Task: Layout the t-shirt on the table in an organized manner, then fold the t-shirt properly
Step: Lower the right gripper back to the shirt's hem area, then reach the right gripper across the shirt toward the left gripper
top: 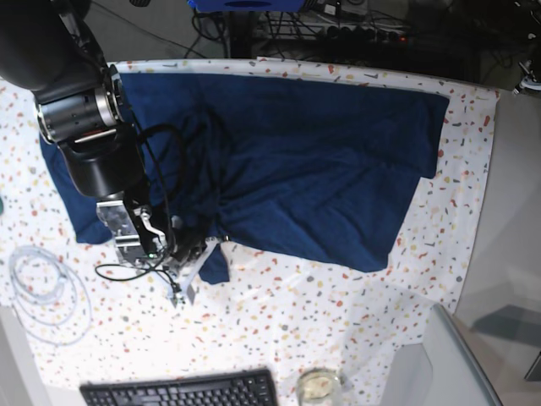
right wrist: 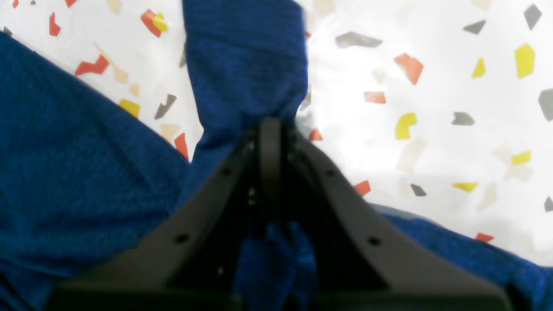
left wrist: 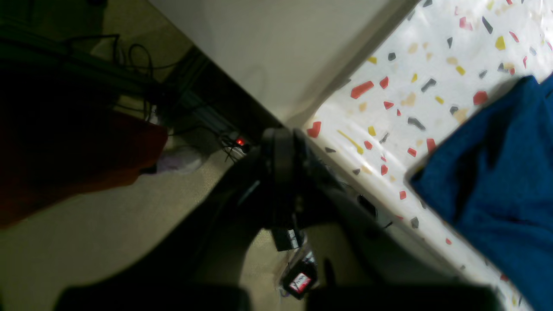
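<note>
The dark navy t-shirt (top: 321, 169) lies spread across the far half of the speckled table (top: 338, 313), with rumpled folds left of its middle. My right gripper (top: 199, 254) is at the shirt's near edge, shut on a bunched strip of the fabric. In the right wrist view the cloth (right wrist: 246, 65) runs out from between the closed fingertips of that gripper (right wrist: 270, 125). My left gripper (left wrist: 283, 138) is shut and empty, hanging past the table's edge (left wrist: 389, 116) above the floor; a corner of the t-shirt (left wrist: 497, 172) lies to its right. Only a bit of the left arm shows in the base view, at the upper right edge.
A black keyboard (top: 182, 391) and a small glass (top: 319, 386) sit at the table's near edge. A coil of white cable (top: 42, 292) lies at the near left. A grey slanted panel (top: 439, 364) stands at the near right corner. Cables litter the floor (left wrist: 142, 65).
</note>
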Available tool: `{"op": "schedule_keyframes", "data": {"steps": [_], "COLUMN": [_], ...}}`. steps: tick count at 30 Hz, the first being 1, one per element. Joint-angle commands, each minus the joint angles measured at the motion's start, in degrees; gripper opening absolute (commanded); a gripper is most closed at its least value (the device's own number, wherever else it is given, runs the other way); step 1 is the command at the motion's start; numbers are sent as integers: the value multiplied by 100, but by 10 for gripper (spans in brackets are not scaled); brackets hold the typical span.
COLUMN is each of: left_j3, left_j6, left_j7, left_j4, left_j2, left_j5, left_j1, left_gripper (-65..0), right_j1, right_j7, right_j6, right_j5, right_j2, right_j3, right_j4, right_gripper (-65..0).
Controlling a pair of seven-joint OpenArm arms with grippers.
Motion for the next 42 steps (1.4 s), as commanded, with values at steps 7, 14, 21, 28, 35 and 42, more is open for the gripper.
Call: {"op": "schedule_keyframes", "data": {"steps": [7, 14, 21, 28, 35, 42], "left_j3": [-166, -342, -342, -333, -333, -324], "left_j6": [-167, -167, -167, -167, -167, -167], "left_j7": [-100, -100, -100, -100, -83, -65], "left_j4": [23, 23, 32, 40, 32, 32], "left_j2": [-322, -621, -955, -981, -928, -928], "left_j5": [-47, -47, -47, -47, -47, -47], "left_j1": [124, 107, 98, 160, 168, 204], "left_gripper": [-650, -650, -650, -650, -650, -650], "right_j1": [-698, -2219, -2949, -2614, -2360, -2017], "right_j7": [-1547, -3015, -3024, -2567, -1916, -1362], "right_j6": [22, 22, -31, -31, -31, -31], "right_j5": [39, 48, 48, 57, 584, 1156], "right_j2": [-10, -318, -511, -670, -696, -705], "right_j3": [18, -421, -2346, -3085, -3322, -3331], "right_j4": [3158, 6675, 7492, 6736, 5840, 5303], "right_gripper": [-650, -650, -650, -650, -650, -650]}}
